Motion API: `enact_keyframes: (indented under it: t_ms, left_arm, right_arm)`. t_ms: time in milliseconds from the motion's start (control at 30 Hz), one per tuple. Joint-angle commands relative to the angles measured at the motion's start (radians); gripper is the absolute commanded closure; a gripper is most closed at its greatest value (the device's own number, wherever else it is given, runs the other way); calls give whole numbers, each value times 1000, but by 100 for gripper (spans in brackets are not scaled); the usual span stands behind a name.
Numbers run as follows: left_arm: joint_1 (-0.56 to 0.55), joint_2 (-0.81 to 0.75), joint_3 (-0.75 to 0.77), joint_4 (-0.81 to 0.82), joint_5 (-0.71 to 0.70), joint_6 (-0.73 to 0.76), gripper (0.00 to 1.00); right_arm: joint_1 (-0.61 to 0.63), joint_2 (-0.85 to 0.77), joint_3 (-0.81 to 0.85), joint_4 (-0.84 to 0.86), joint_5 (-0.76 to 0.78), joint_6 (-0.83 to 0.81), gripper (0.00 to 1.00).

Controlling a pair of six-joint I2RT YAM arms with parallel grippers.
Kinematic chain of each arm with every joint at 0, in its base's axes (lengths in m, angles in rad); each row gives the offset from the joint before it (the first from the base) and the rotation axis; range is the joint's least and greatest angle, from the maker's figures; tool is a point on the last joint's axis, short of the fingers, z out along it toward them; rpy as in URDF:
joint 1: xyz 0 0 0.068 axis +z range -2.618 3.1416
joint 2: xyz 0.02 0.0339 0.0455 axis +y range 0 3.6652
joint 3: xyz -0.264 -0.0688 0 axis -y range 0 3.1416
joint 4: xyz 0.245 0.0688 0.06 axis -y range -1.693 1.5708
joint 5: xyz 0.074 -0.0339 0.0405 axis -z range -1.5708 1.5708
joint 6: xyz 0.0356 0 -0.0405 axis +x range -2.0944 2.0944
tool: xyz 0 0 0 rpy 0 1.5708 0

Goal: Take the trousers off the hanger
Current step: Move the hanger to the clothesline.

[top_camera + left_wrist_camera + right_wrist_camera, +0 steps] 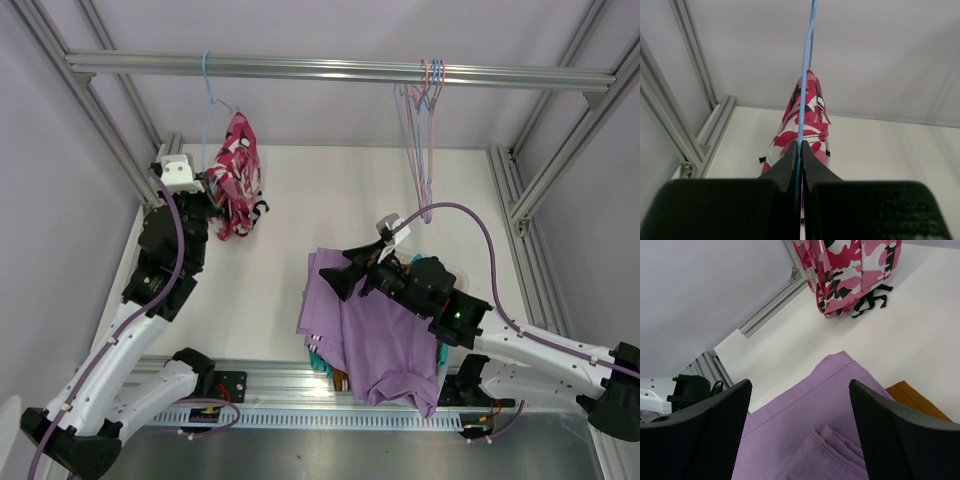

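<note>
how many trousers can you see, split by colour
camouflage trousers, hanging on the blue hanger: 1
lilac trousers, top of the pile: 1
teal trousers, edge showing under the lilac: 1
rust-brown trousers, corner showing under the lilac: 1
total in view: 4

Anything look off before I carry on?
The lilac trousers droop over the table's near edge. Otherwise nothing odd: the camouflage trousers hang bunched on the blue hanger, its wire pinched by the left gripper.
</note>
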Motion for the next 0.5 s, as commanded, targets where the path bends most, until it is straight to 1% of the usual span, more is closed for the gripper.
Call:
enact_keyframes:
  t_ms: [0,467]
  left_arm:
    - [10,35,66,-29,66,-61,99]
    - [2,71,129,-87,289,-176,99]
  right_arm:
    - [2,9,-5,69,35,-5,17]
    - [-19,28,-20,93,26,3,16]
